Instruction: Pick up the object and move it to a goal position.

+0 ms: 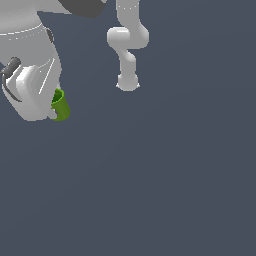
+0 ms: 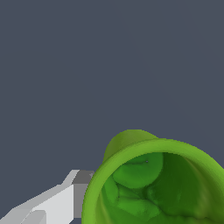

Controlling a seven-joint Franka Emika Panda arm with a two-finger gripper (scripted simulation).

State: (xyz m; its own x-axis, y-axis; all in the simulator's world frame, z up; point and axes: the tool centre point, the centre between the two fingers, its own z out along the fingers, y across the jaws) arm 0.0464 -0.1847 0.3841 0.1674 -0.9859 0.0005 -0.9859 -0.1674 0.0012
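One arm (image 1: 30, 65) bent low | pincer (image 1: 54, 107) grips tilted green cup (image 1: 61, 106)

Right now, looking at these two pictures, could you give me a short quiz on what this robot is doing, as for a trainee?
1. True or false: the small bright green hollow cup sits at the white gripper.
2. In the wrist view, the cup shows: A) its closed base, B) its open mouth, C) a lid.
3. What colour is the surface behind everything?

Key: 1 true; 2 B; 3 dark grey-blue.
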